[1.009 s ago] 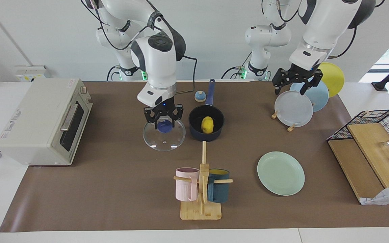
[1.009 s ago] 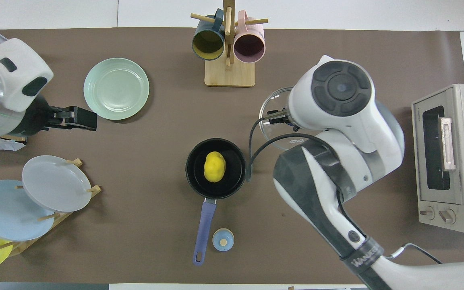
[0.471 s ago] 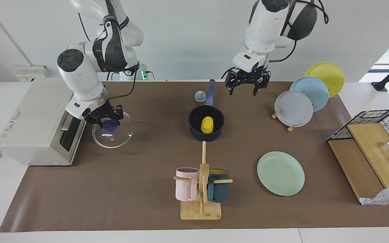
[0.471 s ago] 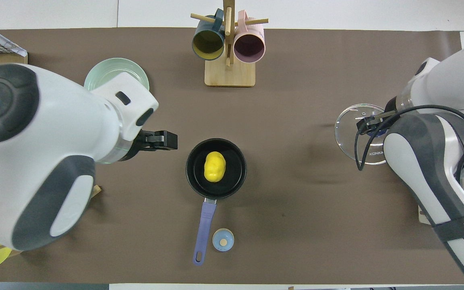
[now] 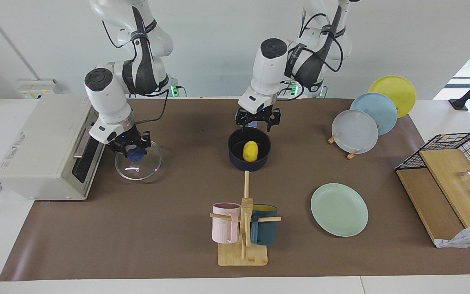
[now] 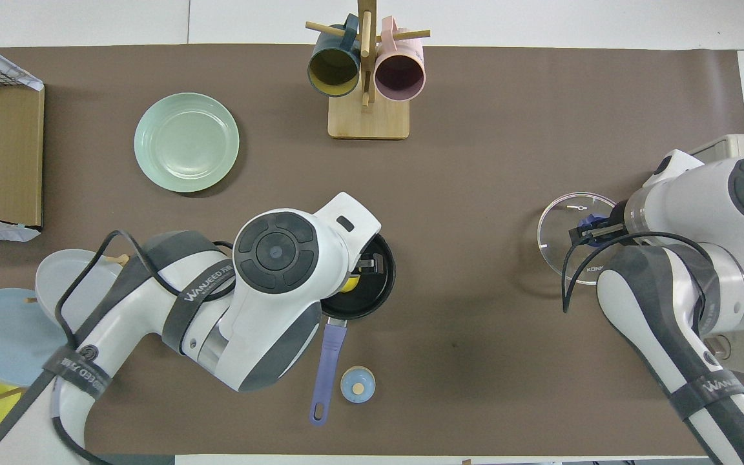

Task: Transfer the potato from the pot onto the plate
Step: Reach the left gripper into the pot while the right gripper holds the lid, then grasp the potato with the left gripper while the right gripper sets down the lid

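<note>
Potato: the potato (image 5: 250, 150) lies inside the pot (image 5: 249, 154), on its black bottom, touched by nothing.
Pot: it stands upright on the worktop (image 5: 157, 228), near the middle, its blue handle pointing toward the robots.
Left pincer: the left pincer (image 5: 258, 123) hangs over the pot, above the potato; its fingers (image 5: 241, 119) stand apart and hold nothing. From overhead the arm's wrist covers most of the pot, and only a sliver of the potato (image 6: 348, 283) shows.
Plate: the plate (image 5: 339, 209) lies flat, farther from the robots than the pot and toward the left arm's end of the worktop; it carries nothing.
Right pincer: the right pincer (image 5: 134, 150) is clamped on the blue knob of the glass lid (image 5: 138, 160), well apart from the pot toward the right arm's end. The lid is just beside the toaster oven (image 5: 51, 147); it hangs above the worktop.
Mug rack: the wooden mug rack (image 5: 243, 228), with a pink and a navy mug, stands farther from the robots than the pot.
Plate stand: grey, light blue and yellow plates lean in the plate stand (image 5: 371, 118), beside the pot toward the left arm's end.
Small blue knob: the small blue knob (image 6: 358, 385) sits beside the pot's handle.
</note>
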